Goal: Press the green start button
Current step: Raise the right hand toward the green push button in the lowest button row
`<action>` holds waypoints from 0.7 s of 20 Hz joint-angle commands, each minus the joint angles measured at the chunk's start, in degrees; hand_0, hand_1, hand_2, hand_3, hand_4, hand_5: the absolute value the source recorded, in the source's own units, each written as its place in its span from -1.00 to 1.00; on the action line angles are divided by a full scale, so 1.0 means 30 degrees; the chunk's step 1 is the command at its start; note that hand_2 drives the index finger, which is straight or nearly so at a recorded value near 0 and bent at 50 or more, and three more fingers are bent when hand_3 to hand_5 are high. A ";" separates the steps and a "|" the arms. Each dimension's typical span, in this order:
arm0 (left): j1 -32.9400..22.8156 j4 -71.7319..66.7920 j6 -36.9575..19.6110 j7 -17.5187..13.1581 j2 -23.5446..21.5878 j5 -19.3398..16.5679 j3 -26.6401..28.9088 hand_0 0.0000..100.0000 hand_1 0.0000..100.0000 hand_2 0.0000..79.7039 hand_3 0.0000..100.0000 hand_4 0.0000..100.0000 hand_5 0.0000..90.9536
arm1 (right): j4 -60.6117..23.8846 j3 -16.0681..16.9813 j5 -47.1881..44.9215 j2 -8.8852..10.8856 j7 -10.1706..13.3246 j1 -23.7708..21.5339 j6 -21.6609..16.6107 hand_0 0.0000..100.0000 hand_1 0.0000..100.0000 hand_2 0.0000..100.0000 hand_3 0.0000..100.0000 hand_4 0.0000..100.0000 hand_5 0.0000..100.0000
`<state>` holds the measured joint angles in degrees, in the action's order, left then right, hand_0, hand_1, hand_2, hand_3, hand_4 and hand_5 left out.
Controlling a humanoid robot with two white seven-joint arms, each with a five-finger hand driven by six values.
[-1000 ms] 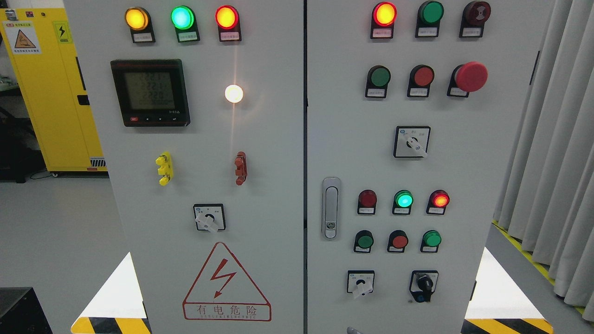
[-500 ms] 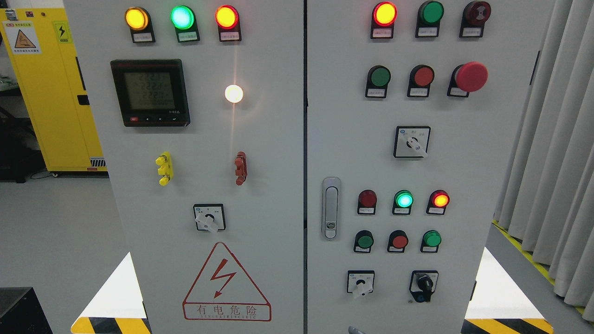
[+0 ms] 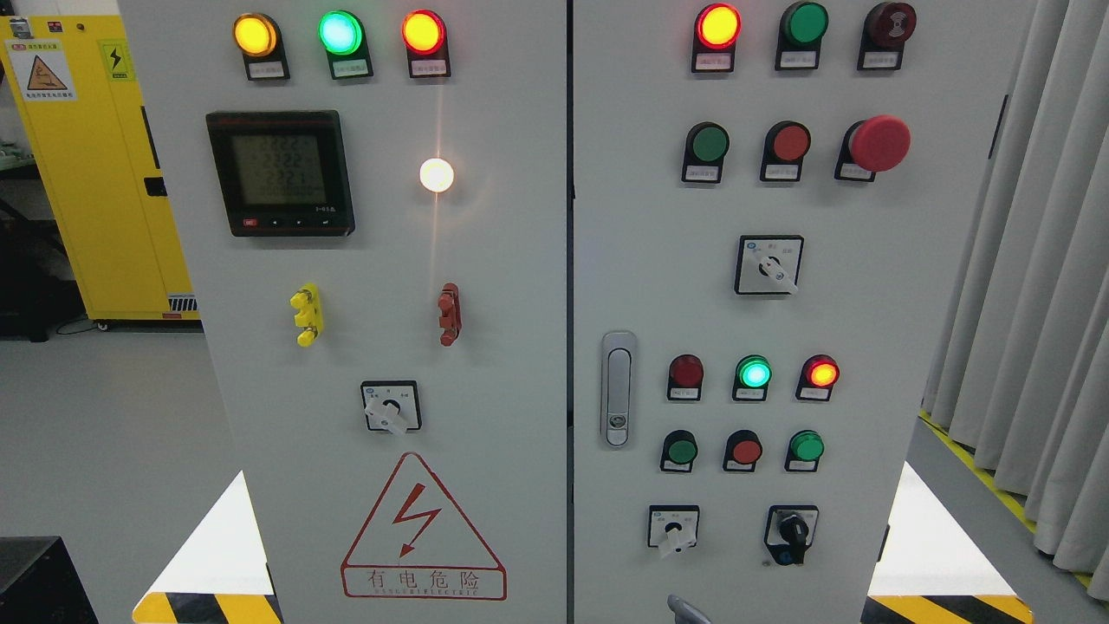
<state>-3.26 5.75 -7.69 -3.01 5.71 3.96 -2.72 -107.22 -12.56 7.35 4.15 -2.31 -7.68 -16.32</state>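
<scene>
The grey control cabinet has two doors. Its right door (image 3: 866, 303) carries a dark green push button (image 3: 710, 143) in the upper row, beside a red button (image 3: 790, 142) and a red mushroom stop (image 3: 878, 143). In the lower row sit two more green buttons (image 3: 682, 451) (image 3: 807, 445) with a red button (image 3: 745, 451) between them. Only a small grey tip of my right hand (image 3: 687, 609) pokes up at the bottom edge, below the lower buttons and touching nothing.
Above the lower buttons, a green lamp (image 3: 753, 373) and a red lamp (image 3: 821, 373) are lit. Rotary switches (image 3: 768, 265) (image 3: 673, 527), a key switch (image 3: 791, 530) and a door handle (image 3: 617, 390) share the panel. A curtain (image 3: 1040, 303) hangs right, a yellow cabinet (image 3: 95, 173) stands left.
The grey tip of the hand has risen a little higher into view at the bottom edge. The meter's digits have changed. Nothing else differs.
</scene>
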 commanded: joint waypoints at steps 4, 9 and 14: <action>0.0004 -0.0012 0.0013 0.0008 0.0000 0.0000 0.0000 -0.76 0.11 -1.00 -1.00 -1.00 -1.00 | -0.0499 0.2015 1.0427 0.0051 0.2352 0.1447 0.0049 -0.43 0.62 -1.00 0.35 0.63 0.68; 0.0004 -0.0012 0.0013 0.0008 0.0000 0.0000 0.0000 -0.76 0.11 -1.00 -1.00 -1.00 -1.00 | -0.1058 0.2252 1.4213 0.0080 0.2412 0.2032 0.0078 -0.16 0.74 -1.00 0.70 0.91 0.96; 0.0004 -0.0012 0.0013 0.0008 0.0000 0.0000 0.0000 -0.76 0.11 -1.00 -1.00 -1.00 -1.00 | -0.0650 0.2222 1.5684 0.0139 0.2207 0.3552 0.0224 0.05 0.80 -1.00 0.77 0.96 1.00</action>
<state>-3.25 5.74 -7.68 -3.01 5.71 3.95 -2.72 -108.99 -7.93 46.27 4.33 4.82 -1.26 -15.92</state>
